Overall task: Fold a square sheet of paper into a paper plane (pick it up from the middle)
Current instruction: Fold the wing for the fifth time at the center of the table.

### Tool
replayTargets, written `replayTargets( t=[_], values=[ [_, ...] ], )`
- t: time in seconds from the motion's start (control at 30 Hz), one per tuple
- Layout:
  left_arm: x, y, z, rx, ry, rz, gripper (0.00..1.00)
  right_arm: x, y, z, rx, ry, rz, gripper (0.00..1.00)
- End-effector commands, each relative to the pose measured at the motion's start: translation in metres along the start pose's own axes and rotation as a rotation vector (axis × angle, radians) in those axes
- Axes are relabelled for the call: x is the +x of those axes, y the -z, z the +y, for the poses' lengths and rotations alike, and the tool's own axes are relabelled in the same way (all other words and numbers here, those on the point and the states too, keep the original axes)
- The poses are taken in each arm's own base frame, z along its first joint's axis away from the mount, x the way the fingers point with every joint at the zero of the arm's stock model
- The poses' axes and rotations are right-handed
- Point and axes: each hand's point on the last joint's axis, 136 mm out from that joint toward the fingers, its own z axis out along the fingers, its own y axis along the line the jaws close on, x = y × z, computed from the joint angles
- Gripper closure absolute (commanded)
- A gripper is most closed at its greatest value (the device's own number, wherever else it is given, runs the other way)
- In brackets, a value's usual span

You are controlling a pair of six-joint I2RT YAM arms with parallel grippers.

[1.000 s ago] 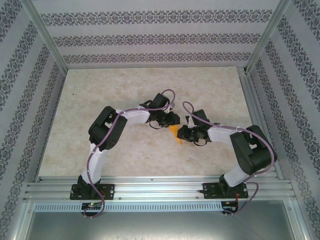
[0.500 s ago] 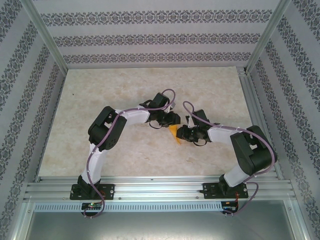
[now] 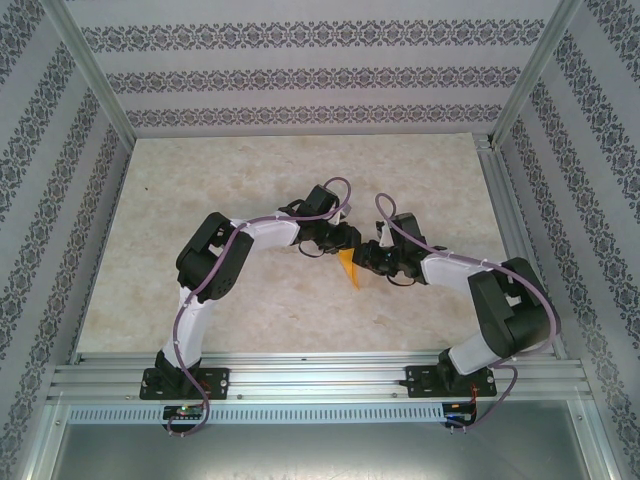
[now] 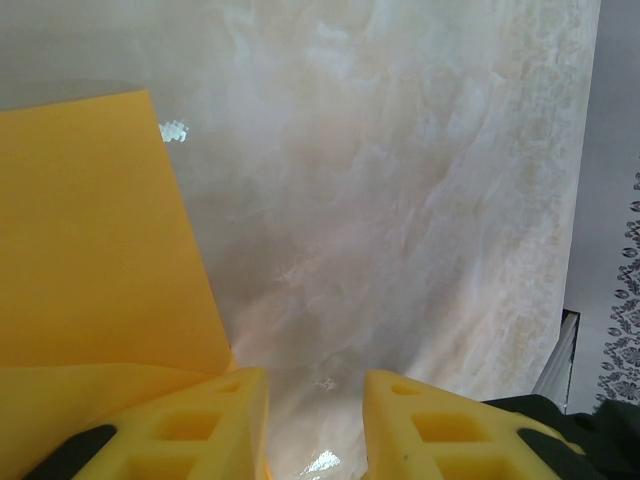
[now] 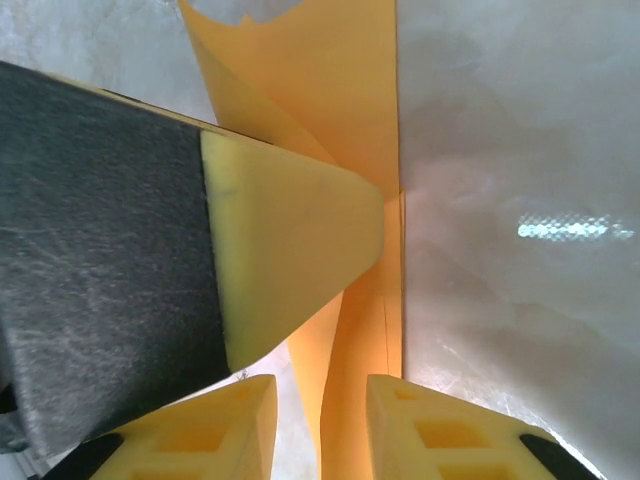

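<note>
The orange-yellow sheet of paper [image 3: 349, 270] is folded into a narrow pointed shape at mid-table, between the two grippers. My left gripper [image 3: 347, 240] is at its far end, open. In the left wrist view bare table shows between the jaws of the left gripper [image 4: 315, 385], and the paper [image 4: 90, 230] lies outside its left finger. My right gripper [image 3: 366, 258] is at the paper's right side. The right wrist view has the right gripper [image 5: 320, 390] open, with the folded paper [image 5: 340, 100] standing loosely in its gap. A left-gripper finger [image 5: 290, 240] leans on the paper's left flap.
The pale marbled table [image 3: 250, 170] spreads out behind and to the left of the arms. Aluminium frame rails [image 3: 300, 375] run along the near edge, with patterned walls [image 3: 300, 75] around the sides.
My right gripper has moved up and slightly away, and its jaws have widened. The paper looks narrower from above. The left arm has barely moved.
</note>
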Motion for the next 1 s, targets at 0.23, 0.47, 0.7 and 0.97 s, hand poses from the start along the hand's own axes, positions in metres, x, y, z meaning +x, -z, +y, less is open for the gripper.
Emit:
replayTargets(
  t=[0.23,0.47,0.7,0.97],
  values=[
    [-0.003,0.002,-0.012,0.03,-0.031,-0.016,0.68,0.004,-0.019,0.002,-0.077,-0.041,0.034,0.76],
    [-0.004,0.006,-0.017,0.038,-0.037,-0.019,0.67,0.004,-0.024,-0.007,-0.074,-0.059,0.023,0.94],
    [-0.014,0.025,-0.037,0.072,-0.081,-0.057,0.62,0.004,-0.024,-0.016,-0.113,-0.115,0.001,1.0],
    [-0.015,0.045,-0.051,0.105,-0.119,-0.096,0.57,-0.002,-0.02,-0.016,-0.187,-0.161,-0.044,1.0]
  ],
)
